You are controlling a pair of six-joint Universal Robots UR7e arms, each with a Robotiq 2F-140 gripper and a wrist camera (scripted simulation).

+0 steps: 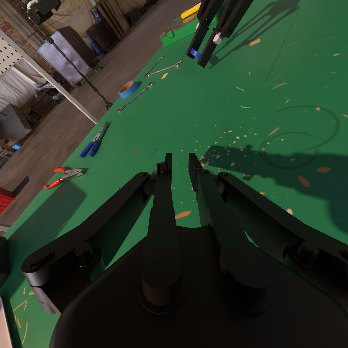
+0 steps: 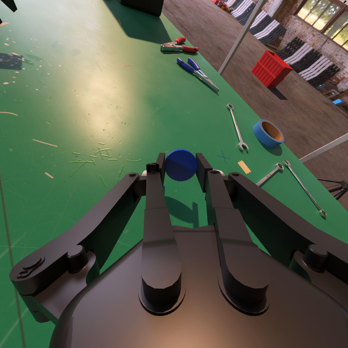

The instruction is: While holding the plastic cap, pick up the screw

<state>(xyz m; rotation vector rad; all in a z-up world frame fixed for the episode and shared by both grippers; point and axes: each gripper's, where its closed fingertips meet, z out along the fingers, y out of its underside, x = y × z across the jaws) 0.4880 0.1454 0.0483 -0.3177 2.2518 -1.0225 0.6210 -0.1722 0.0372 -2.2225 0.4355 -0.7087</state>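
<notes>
Closest to us, the left gripper (image 1: 180,156) hangs over the table (image 1: 216,105) with its fingers a narrow gap apart; only green shows between them, so we judge it empty and free for the screw. We cannot find the screw in either view. It may be hidden under a gripper or too small to tell from the pale flecks scattered on the table, so the left arm probably needs to search before it can descend. In its own view, the right gripper (image 2: 180,160) is clamped on the cap (image 2: 180,165), a blue disc pinched at its rim between the two pads, one flat face turned toward the camera. It is held clear above the table, with its shadow lying beneath it, which we read as parking it out of the way while the other arm works. Along the table's edge lie red pliers (image 1: 65,176), then blue pliers (image 1: 94,143), a tape roll (image 1: 128,88) and three wrenches (image 1: 134,97), all well apart from both grippers and not in the way. Farther off, the left view shows the right gripper pointing steeply down with the cap between its tips. Beyond it sits a green box (image 1: 178,33) with a yellow block (image 1: 189,12) behind it.
</notes>
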